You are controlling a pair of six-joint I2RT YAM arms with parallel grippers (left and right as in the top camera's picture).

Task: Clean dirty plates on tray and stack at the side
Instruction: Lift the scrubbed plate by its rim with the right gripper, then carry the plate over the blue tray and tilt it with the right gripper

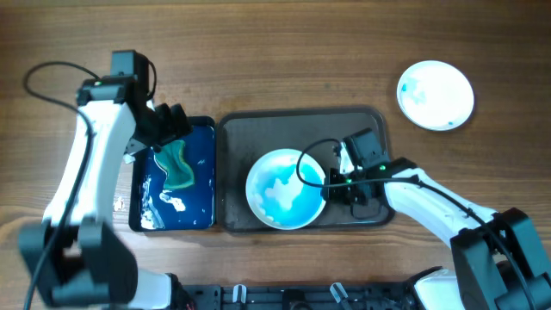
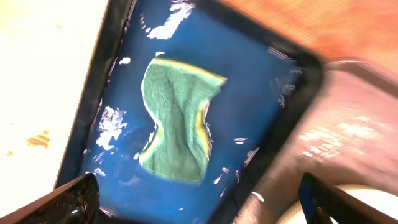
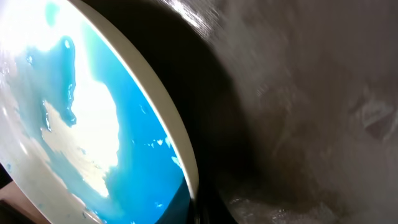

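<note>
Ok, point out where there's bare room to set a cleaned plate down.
Bare wood lies right of the tray, below the far plate, though the right arm crosses its lower part. The wood above both trays is free too. Crowded: the tray's middle and right, with the smeared plate and right gripper, and the blue tray under the left gripper.

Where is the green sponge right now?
In the overhead view, the green sponge lies in the small blue tray on the left side, right beside the big dark tray.
</note>
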